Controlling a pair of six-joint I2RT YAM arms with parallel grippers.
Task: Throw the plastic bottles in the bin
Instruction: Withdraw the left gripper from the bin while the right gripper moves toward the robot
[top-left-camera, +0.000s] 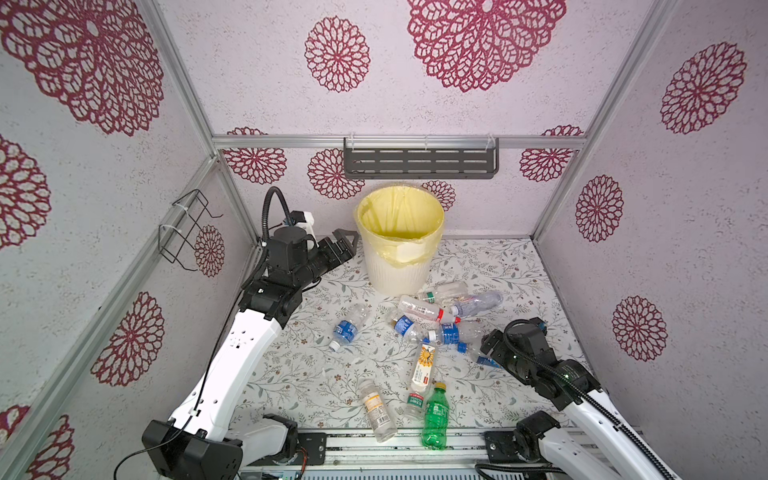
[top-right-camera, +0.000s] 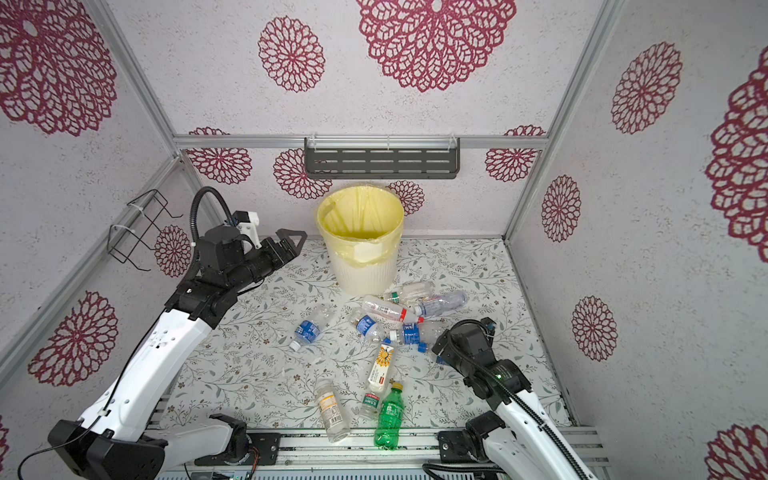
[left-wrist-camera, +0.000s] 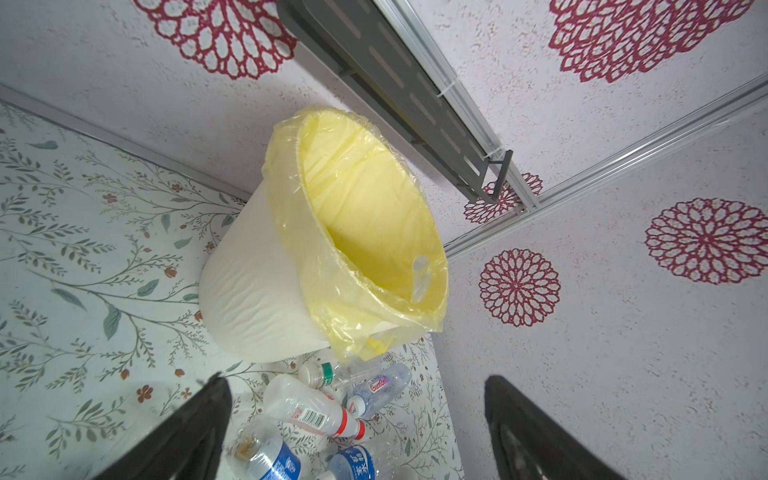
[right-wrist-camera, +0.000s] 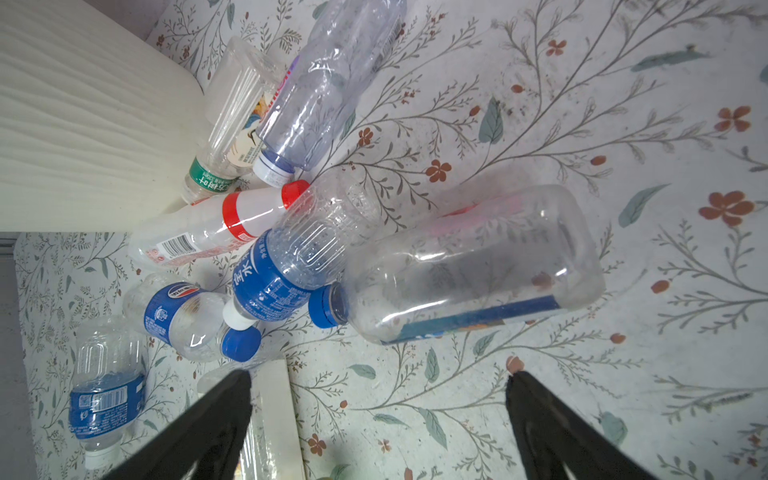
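Note:
The bin (top-left-camera: 399, 245) is cream, ribbed and lined with a yellow bag, and stands at the back of the floral table. The left wrist view shows only the yellow bag inside it. My left gripper (top-left-camera: 347, 241) hangs open and empty just left of the bin's rim. Several plastic bottles (top-left-camera: 432, 311) lie piled in front of the bin. A blue-labelled bottle (top-left-camera: 347, 328) lies apart, and a green bottle (top-left-camera: 435, 415) lies near the front edge. My right gripper (right-wrist-camera: 378, 378) is open and empty, low over the table beside a large clear bottle with a blue cap (right-wrist-camera: 469, 266).
A grey slotted shelf (top-left-camera: 419, 162) hangs on the back wall above the bin. A black wire rack (top-left-camera: 187, 228) sticks out from the left wall. Two bottles overhang the metal rail (top-left-camera: 465, 446) at the front. Patterned walls close in three sides.

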